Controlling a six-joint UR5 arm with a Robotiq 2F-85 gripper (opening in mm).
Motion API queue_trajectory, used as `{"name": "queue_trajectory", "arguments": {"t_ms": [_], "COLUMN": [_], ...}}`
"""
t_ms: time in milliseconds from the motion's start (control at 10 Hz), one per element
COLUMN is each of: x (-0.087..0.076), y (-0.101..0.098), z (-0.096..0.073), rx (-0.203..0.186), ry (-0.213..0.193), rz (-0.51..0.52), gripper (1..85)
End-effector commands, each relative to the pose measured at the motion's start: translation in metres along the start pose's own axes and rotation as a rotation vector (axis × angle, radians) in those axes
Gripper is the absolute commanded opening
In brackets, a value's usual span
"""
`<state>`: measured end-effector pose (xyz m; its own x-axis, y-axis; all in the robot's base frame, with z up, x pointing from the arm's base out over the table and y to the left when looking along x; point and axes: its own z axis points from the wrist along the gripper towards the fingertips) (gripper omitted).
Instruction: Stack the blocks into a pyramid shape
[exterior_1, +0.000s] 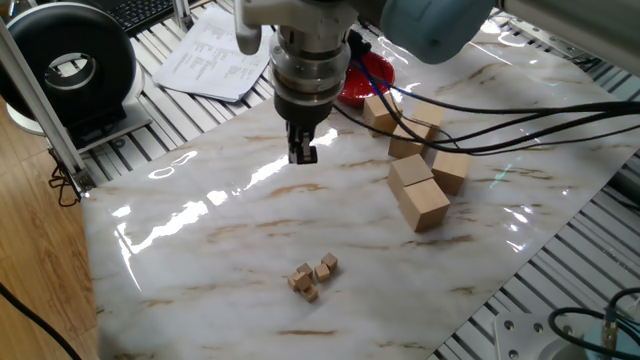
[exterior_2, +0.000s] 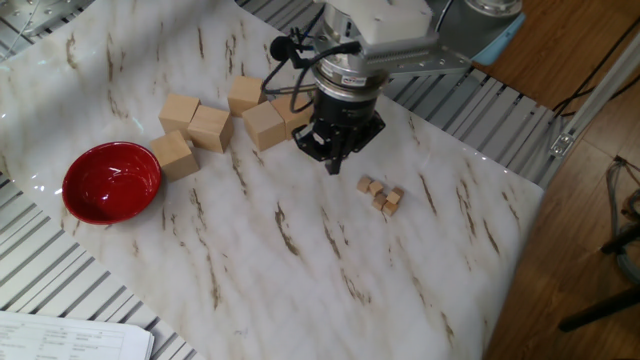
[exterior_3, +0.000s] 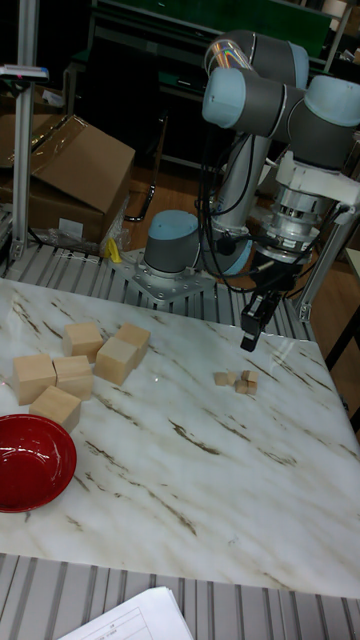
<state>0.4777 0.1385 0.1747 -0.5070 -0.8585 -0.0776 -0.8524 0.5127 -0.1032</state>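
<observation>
At least 5 tiny tan blocks (exterior_1: 313, 276) sit in a loose cluster on the marble bench (exterior_1: 200, 250), toward its near edge in one fixed view, not stacked into any clear pyramid. That view separates them best: 2 at upper right, the rest close together at left, 1 lowest. In the other fixed view the blocks (exterior_2: 381, 194) read as a tight clump near the bench's right side; whether 1 sits on another cannot be told. In the tall fixed view the blocks (exterior_3: 238, 380) form 2 groups, at least 5 blocks resolvable.

The pincer (exterior_1: 302, 153) hangs above the bench, well apart from the cluster, holding nothing. Its fingers look narrow, close together, in one fixed view. In the other fixed view the pincer (exterior_2: 335, 161) is a dark tip with no gap readable; the tall fixed view shows the pincer (exterior_3: 250, 334) tilted, just up and right of the cluster, again no gap visible.

6 large wooden blocks (exterior_2: 210, 128) group to the right of the pincer in one fixed view, to its left in the others; 1 is partly hidden behind the wrist in the other fixed view. The red bowl (exterior_2: 110, 182) shows whole there but cut off in the tall fixed view; one fixed view hides most of the bowl (exterior_1: 362, 82) behind the arm and cables. Only the tall fixed view shows the arm base (exterior_3: 172, 252) and a cardboard box (exterior_3: 75, 170). Papers (exterior_1: 213, 57) lie off the bench, cut off at the frame edge elsewhere.
</observation>
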Motion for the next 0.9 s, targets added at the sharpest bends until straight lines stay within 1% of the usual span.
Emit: {"name": "queue_trajectory", "arguments": {"t_ms": [0,100,200,300,400,500,600,700,800], "x": [-0.003,0.001,0.009,0.017,0.023,0.032,0.035,0.035,0.039], "y": [0.021,0.027,0.032,0.032,0.034,0.037,0.039,0.038,0.029], "z": [-0.001,0.000,0.000,0.000,0.001,0.002,0.002,0.005,0.010], "rx": [-0.040,-0.041,-0.028,-0.016,-0.022,-0.021,-0.019,0.004,0.060], "ry": [0.007,0.002,0.016,0.028,0.017,0.015,0.017,0.032,0.069], "rz": [-0.015,0.001,0.005,-0.013,-0.014,-0.020,-0.025,-0.057,-0.162], "gripper": [1.0,1.0,1.0,1.0,1.0,1.0,1.0,1.0,1.0]}}
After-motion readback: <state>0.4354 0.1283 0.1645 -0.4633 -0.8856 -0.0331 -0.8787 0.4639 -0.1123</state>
